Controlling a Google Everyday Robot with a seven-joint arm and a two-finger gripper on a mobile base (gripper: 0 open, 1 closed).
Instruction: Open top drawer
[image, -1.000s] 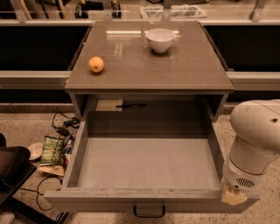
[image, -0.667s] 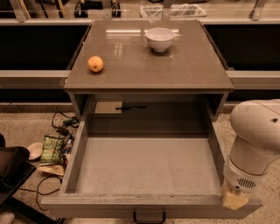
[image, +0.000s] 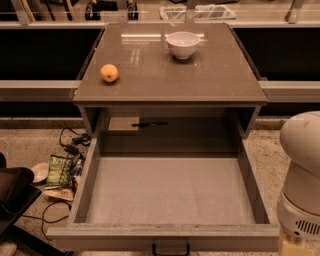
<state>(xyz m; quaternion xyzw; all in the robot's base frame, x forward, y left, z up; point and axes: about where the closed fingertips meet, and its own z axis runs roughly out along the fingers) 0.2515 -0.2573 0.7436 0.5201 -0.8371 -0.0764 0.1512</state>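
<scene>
At the bottom right corner, a yellowish pincer (image: 295, 248) shows at the lower end of the rounded white arm (image: 302, 170), cut off by the edge. It hangs just right of the drawer's near right corner. It is slightly open; I cannot tell whether it touches anything.

The top drawer (image: 170, 195) stands pulled far out toward the near side from under the tabletop (image: 200, 75). It is a matte grey box with a flat, bare floor and straight walls. Its small black bar handle (image: 171, 248) sits in the middle of the front, well to the left of the pincer. In the shadowed opening behind it, a thin black bar (image: 150, 123) lies beside a pale patch.

The tabletop is a glossy grey-brown slab that reflects light. A round white bowl (image: 183, 44) sits far on it, and an orange fruit (image: 109, 73) lies toward the left, well apart from the bowl.

The floor is speckled stone. On the left lie black cables (image: 70, 142), a green packet (image: 60, 170) and a white disc (image: 39, 171).
</scene>
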